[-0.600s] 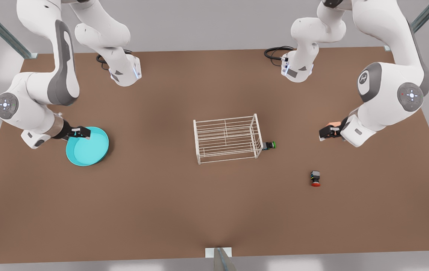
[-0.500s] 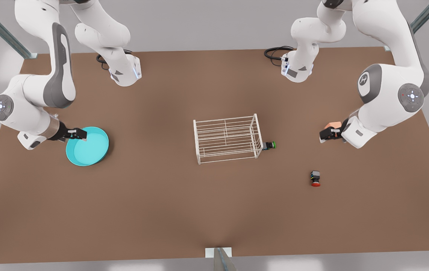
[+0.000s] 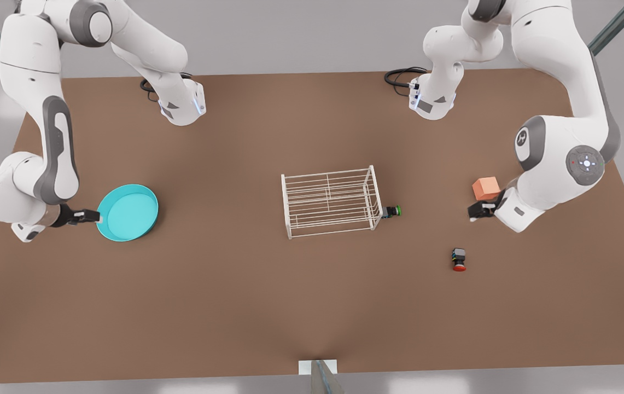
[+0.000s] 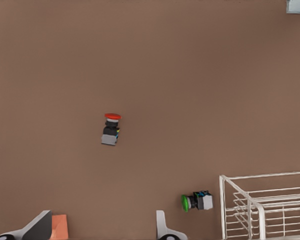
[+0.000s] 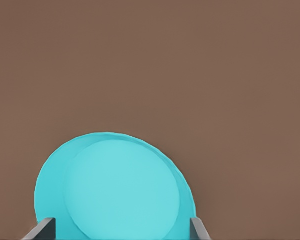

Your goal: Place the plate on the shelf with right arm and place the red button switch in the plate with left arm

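Glossy plate (image 3: 127,213), white wire shelf (image 3: 331,202)

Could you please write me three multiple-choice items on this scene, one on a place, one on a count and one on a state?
1. Where is the plate?
A. on the table, at the front view's left
B. on top of the shelf
C. beside the orange cube

2. How many button switches lie on the table?
A. one
B. two
C. four

3. How does the right pincer stand?
A. shut on the shelf
B. open at the plate's rim
C. shut on the orange cube

Answers:
1. A: the plate lies on the table, far from the shelf.
2. B: the red button switch and the green button switch.
3. B: the right wrist view shows its fingers spread either side of the plate. The left pincer waits open by the orange cube.
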You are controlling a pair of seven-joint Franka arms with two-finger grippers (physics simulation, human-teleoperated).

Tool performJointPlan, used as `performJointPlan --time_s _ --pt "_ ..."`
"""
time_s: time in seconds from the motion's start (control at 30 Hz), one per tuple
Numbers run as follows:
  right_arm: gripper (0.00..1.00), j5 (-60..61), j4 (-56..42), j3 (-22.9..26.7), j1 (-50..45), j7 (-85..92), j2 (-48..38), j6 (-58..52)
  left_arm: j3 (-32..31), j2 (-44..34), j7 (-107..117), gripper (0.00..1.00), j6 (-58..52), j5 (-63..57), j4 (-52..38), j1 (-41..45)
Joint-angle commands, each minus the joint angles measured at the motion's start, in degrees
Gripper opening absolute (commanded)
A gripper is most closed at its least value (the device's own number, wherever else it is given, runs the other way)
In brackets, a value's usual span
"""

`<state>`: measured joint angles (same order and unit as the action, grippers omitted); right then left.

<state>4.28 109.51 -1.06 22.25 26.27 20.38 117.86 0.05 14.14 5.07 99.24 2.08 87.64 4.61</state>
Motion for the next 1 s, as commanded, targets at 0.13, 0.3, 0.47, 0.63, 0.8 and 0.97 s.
performJointPlan --time_s 0.13,0.3,0.47,0.63,0.8,0.97 --pt "1.00 0.4 0.0 -5.0 8.6 29.7 4.2 3.7 -0.2 -0.3 -1.8 1.00 -5.7 -0.8 1.0 0.0" --pt "1.00 0.5 0.0 -5.1 10.3 30.2 7.3 3.8 -0.1 -0.3 -1.7 1.00 -7.1 0.1 1.0 0.0" --pt "1.00 1.4 0.0 -5.1 10.9 30.2 9.8 4.7 -0.5 -0.8 -0.7 1.00 -8.5 -0.1 0.4 0.1" --pt "0.91 1.6 -0.1 -5.1 11.7 30.2 11.4 6.9 0.1 -0.9 1.6 1.00 -9.9 0.6 1.2 -0.1" --pt "0.86 2.2 -0.1 -5.2 11.8 29.8 12.6 8.1 0.0 -0.9 1.6 1.00 -9.9 0.7 1.8 -0.7" --pt "0.60 2.2 0.0 -5.2 11.7 29.9 12.8 8.5 -0.5 -1.3 1.8 1.00 -11.8 0.8 1.3 -0.3"
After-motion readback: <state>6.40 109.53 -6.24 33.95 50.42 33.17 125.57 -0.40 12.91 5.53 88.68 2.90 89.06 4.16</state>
